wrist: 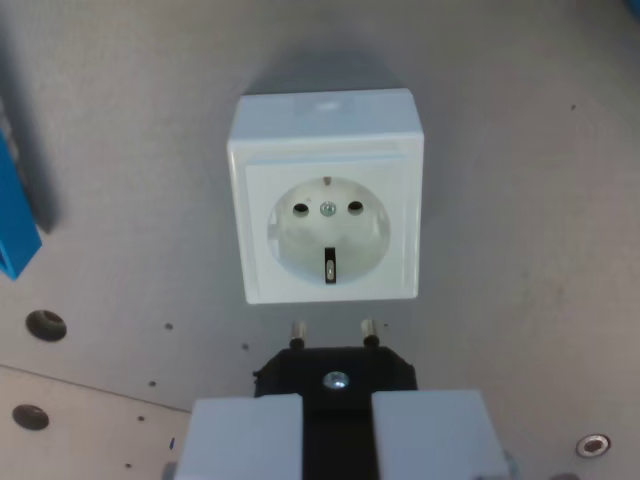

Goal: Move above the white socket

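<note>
In the wrist view, the socket (326, 197) sits in the upper middle of the picture, on a grey board (520, 200). It is a white square box seen from above and slightly from the front, so its top face and a strip of its far side both show. In its round recess there are two dark pin holes side by side, a small screw between them, and a dark earth clip at the near edge of the recess; a second clip shows faintly at the far edge.

Just below the socket in the picture, the gripper (336, 435) comes in from the bottom edge. Its two pale fingers (245, 438) stand on either side of a black plug (336, 375), clamped on it, with the plug's body filling the gap between them. A screw shows on the plug's top face. The plug's two metal pins (369, 331) point toward the socket and end just short of its near edge, apart from it.

At the wrist view's left edge a blue object (14, 225) is partly in frame, well apart from the socket. The board has several holes (46, 324) at lower left and a bolt (594, 445) at lower right.
</note>
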